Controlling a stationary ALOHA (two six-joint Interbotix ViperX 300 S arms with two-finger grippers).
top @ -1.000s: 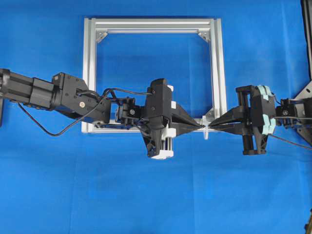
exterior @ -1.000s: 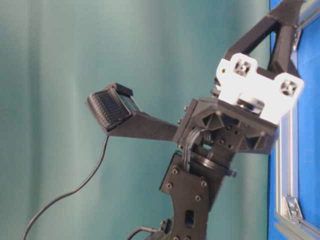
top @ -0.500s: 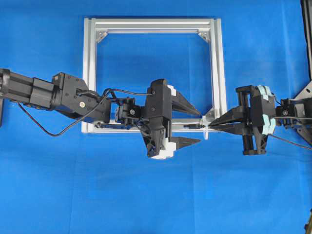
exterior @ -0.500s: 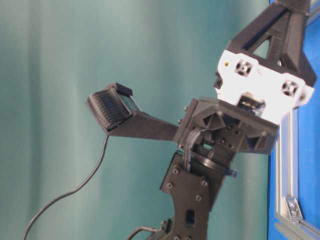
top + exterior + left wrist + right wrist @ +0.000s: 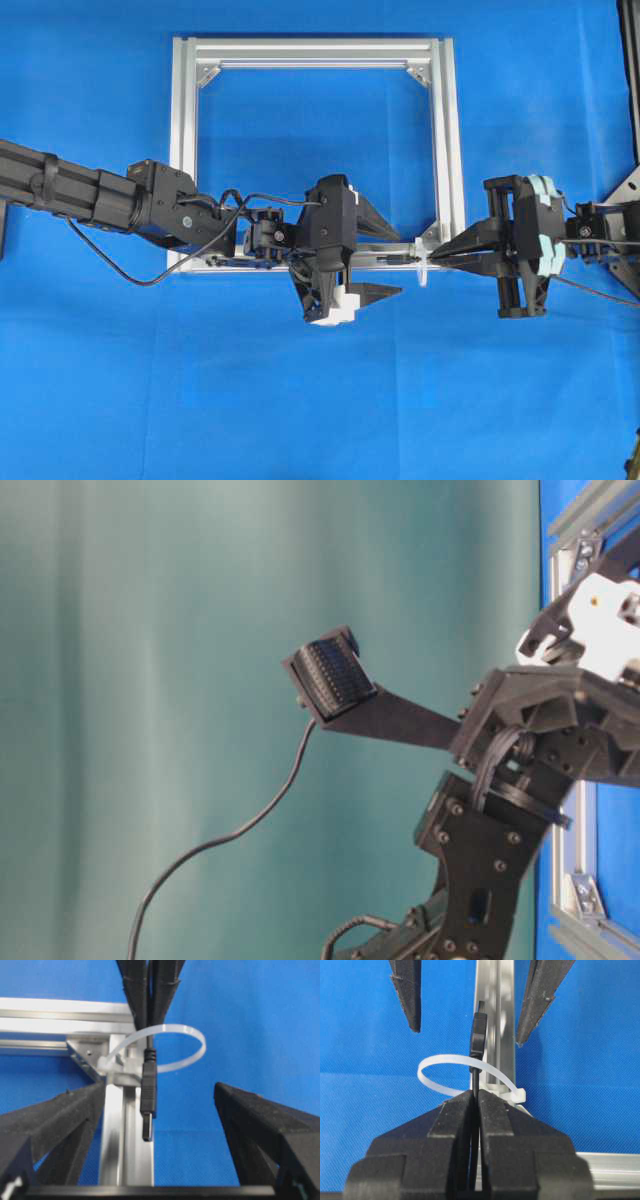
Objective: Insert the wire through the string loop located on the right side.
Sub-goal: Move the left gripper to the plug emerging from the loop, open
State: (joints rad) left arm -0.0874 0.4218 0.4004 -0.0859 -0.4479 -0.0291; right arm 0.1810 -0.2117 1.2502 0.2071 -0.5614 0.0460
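at the frame's lower right corner, the wire [image 5: 148, 1095] hangs through the string loop [image 5: 192, 1045], its plug tip poking out on the left arm's side. the right gripper [image 5: 476, 1097] is pinched tight on the thin cable just behind the loop; the left gripper [image 5: 160, 1110] stands wide, both fingers clear of the plug. risk, as i judge it: if the left jaws close off-centre they could nudge the plug sideways or drag it back out, and any tug could flatten the loop. the loop is a pale, glossy, springy band; the plug is matte black and boxy; the aluminium frame [image 5: 448, 140] is ridged silver.
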